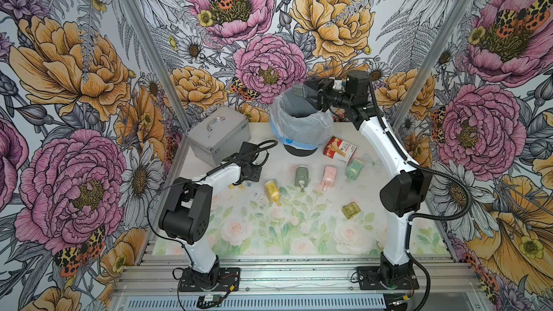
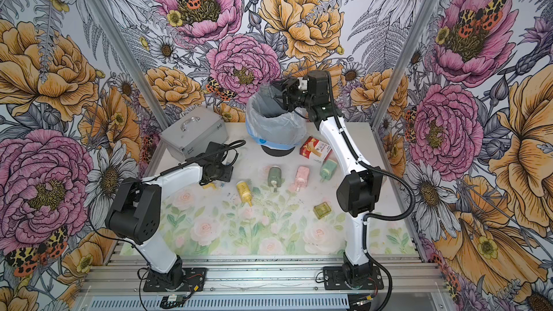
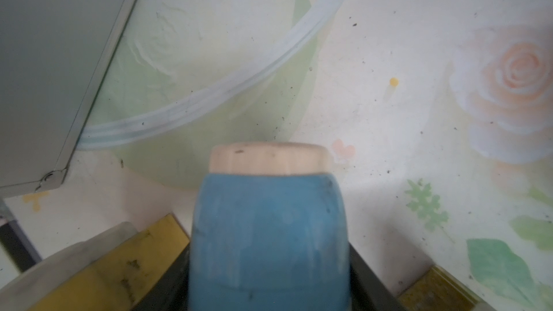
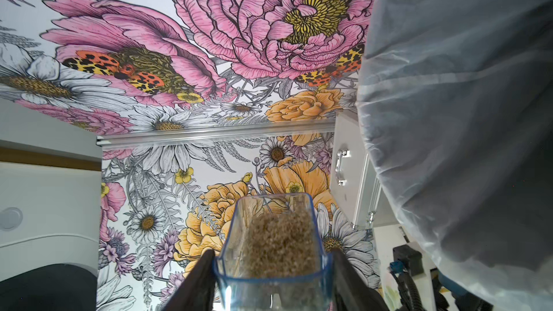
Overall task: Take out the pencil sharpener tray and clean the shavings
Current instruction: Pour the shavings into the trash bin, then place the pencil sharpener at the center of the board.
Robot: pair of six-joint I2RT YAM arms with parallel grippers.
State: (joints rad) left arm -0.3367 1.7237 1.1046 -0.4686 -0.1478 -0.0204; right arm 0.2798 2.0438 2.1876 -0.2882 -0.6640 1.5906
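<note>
Currently right gripper (image 4: 273,254) clamped across tray (image 4: 254,294), up at bin (image 1: 296,131) rim; shavings (image 4: 278,240) heaped inside; tray likely light, stiff, slick thin plastic; grip side walls low, gently; left gripper (image 3: 269,255) clamped on blue sharpener (image 3: 269,210) at bench (image 1: 269,234).

Clear plastic tray (image 4: 254,291), brushed metal case (image 1: 218,140)

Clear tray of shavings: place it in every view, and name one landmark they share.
In a top view: clear tray above centre, by the bin's far rim.
In a top view: tray at the same rim, just left of centre.
Left wrist: not in it.
Right wrist: bottom centre, between the right gripper's fingers.
Shared landmark: silver case, in all four.
</note>
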